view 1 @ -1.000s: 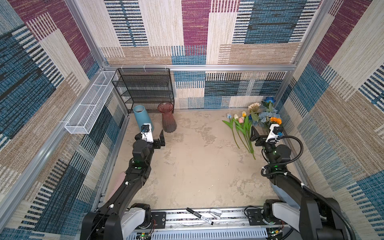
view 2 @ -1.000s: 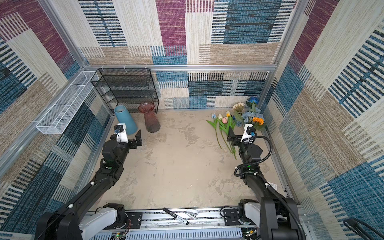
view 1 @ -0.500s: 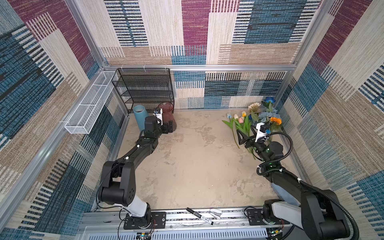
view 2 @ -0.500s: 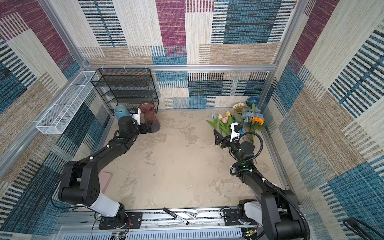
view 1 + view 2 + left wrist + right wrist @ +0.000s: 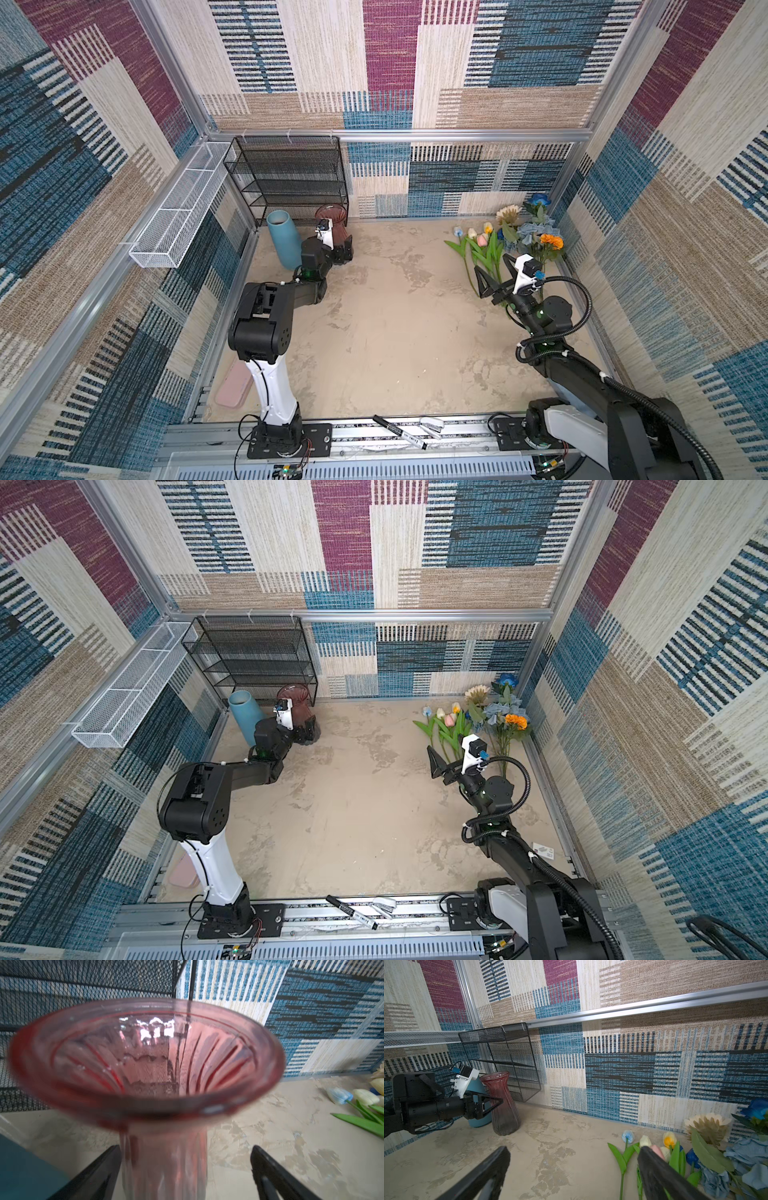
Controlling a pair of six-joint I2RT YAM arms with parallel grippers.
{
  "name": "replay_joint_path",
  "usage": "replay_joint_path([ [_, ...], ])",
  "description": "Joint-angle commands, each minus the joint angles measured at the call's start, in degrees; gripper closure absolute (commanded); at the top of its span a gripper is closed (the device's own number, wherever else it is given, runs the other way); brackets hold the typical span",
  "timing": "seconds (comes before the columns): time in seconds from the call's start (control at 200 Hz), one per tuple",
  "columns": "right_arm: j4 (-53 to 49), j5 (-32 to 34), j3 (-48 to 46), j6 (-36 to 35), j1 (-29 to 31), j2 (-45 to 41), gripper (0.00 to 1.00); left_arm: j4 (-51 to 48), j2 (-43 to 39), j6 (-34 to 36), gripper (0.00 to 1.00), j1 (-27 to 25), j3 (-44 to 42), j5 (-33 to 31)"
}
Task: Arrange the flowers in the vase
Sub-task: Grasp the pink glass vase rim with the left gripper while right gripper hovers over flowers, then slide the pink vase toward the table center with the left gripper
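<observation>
Far left, left hand (image 5: 185, 1149): fingers spread wide, one on each side of the narrow waist of the red glass vase (image 5: 145, 1053). It is not clamped. One finger is just beside or touching the glass, I cannot tell which; the other stands clear.
Red glass vase: upright and empty on the desk (image 5: 395, 332), in front of a black mesh shelf (image 5: 291, 178) and just beside a blue vase (image 5: 282, 241).
Far right, right hand (image 5: 490, 264): fingers spread and empty, hovering over the near ends of the tulips (image 5: 478, 245).
Flowers (image 5: 511, 237): all lying on the desk in the far right corner, well apart from the vase. The tulips lie on the left of the heap; a cream sunflower, blue roses and an orange bloom lie nearer the right wall.
Step in hand: probably the very start, bracing the vase while reaching for a first stem.
Next move: the left hand likely needs to close gently on the smooth glass, which could slip or tip. The right hand should drop onto a single stem, clear of its neighbours, then carry it across the desk.
</observation>
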Motion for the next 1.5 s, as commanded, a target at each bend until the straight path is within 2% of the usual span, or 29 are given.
replay_joint_path([
  [0.0, 3.11, -0.77, -0.25, -0.02, 0.06, -0.19, 0.0, 8.05, 2.17, 2.35, 0.0, -0.03, 2.85, -1.02],
  [0.26, 3.28, -0.92, -0.88, 0.02, 0.04, -1.67, 0.0, 8.77, 6.46, 4.34, 0.02, 0.01, 8.53, -2.43],
  [0.381, 2.9, -0.95, -0.64, 0.07, 0.06, -1.94, 0.0, 11.28, 7.76, 4.66, 0.14, 0.05, 9.35, -2.09],
  [0.481, 2.3, -1.08, -0.51, 0.12, 0.06, -2.75, 0.0, 11.04, 8.26, 5.08, 0.21, 0.06, 10.36, -2.01],
  [0.626, 1.11, -0.09, -0.55, 0.7, 0.06, -4.45, 0.0, 9.4, 8.27, 5.66, 0.35, 0.06, 11.33, -0.64],
  [0.797, -3.41, 6.95, 0.74, 3.64, 0.06, -6.39, 0.0, 9.19, 7.97, 6.01, 0.66, 0.03, 10.91, -0.12],
  [0.902, -4.3, 11.84, 0.58, 7.18, 0.06, -7.64, 0.0, 8.73, 7.53, 5.85, 0.78, 0.0, 10.61, 0.32],
  [0.947, -4.95, 15.48, 0.21, 9.49, 0.06, -8.32, 0.0, 8.54, 7.18, 5.84, 0.81, -0.03, 10.39, 0.78],
  [0.987, -5.86, 16.01, -0.12, 10.05, 0.06, -8.97, 0.0, 8.33, 6.84, 5.62, 0.83, -0.03, 10.18, 1.15],
  [1.067, -6.84, 8.0, -0.46, 6.05, 0.06, -9.83, 0.0, 8.2, 6.03, 5.31, 0.85, -0.11, 9.61, 1.97],
  [1.112, -8.12, 6.02, 0.13, 5.73, 0.06, -9.73, 0.0, 8.18, 5.75, 5.31, 0.87, -0.16, 9.3, 2.67],
  [1.252, -13.21, 6.02, 2.72, 5.13, 0.05, -8.39, 0.0, 7.48, 5.36, 5.35, 0.89, -0.61, 9.13, 3.6],
  [1.493, -8.31, 5.39, 2.04, 6.04, 0.06, -7.17, 0.0, 7.54, 4.07, 5.05, 0.9, -2.25, 7.38, 5.36],
])
